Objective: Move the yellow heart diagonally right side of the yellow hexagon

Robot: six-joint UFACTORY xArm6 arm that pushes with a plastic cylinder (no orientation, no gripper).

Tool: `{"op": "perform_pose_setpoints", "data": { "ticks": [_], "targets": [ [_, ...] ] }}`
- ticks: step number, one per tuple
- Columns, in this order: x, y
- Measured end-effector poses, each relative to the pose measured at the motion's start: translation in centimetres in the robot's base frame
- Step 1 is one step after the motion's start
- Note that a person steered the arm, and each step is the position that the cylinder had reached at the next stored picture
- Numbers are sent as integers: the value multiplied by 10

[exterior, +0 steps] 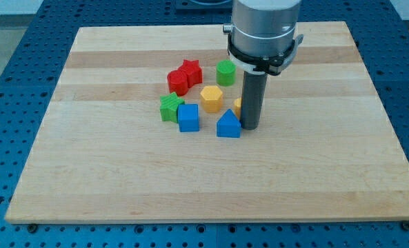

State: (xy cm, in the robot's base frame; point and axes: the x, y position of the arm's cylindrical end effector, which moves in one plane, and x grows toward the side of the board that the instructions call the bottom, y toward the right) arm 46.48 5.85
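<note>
The yellow hexagon point(212, 98) lies near the board's middle. The yellow heart point(237, 106) is mostly hidden behind my rod; only a sliver shows at the rod's left edge, right of the hexagon. My tip point(250, 128) rests on the board just right of the blue triangular block point(228, 125) and in front of the heart, touching or almost touching it.
A red star point(192, 70) and a red round block point(177, 82) sit at the cluster's upper left. A green cylinder point(225, 71) is above the hexagon. A green star point(170, 107) and a blue cube point(188, 118) lie at the lower left. The wooden board point(107, 179) lies on a blue perforated table.
</note>
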Motion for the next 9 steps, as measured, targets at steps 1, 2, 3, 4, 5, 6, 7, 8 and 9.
{"op": "perform_pose_setpoints", "data": {
  "ticks": [1,2,3,4,5,6,7,8,9],
  "targets": [
    [-4,0],
    [22,-1],
    [20,-12],
    [-1,-8],
    [-28,6],
    [-47,22],
    [-45,28],
    [-7,47],
    [32,44]
  ]
}}
